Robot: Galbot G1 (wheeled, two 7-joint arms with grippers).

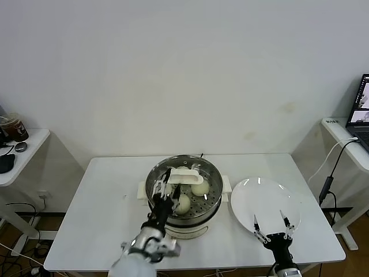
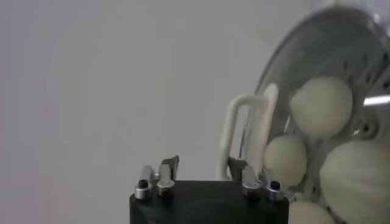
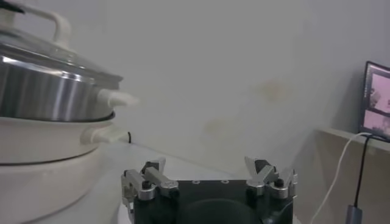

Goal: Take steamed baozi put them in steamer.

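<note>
Your left hand (image 1: 163, 189) hovers over the near-left rim of the steamer (image 1: 214, 203), its fingers spread apart and holding nothing. The steamer stands mid-bench (image 1: 104, 202), and the glass lid (image 1: 185, 183) with its white handle (image 2: 245, 135) lies on top of it. Through the glass you can see the steamed baozi (image 1: 200, 188) resting on the perforated tray, with gaps between them; the left wrist view shows four of them. Your right hand (image 1: 271, 226) waits over the near edge of the bare white plate (image 1: 271, 196), just right of the steamer, fingers wide apart and empty.
</note>
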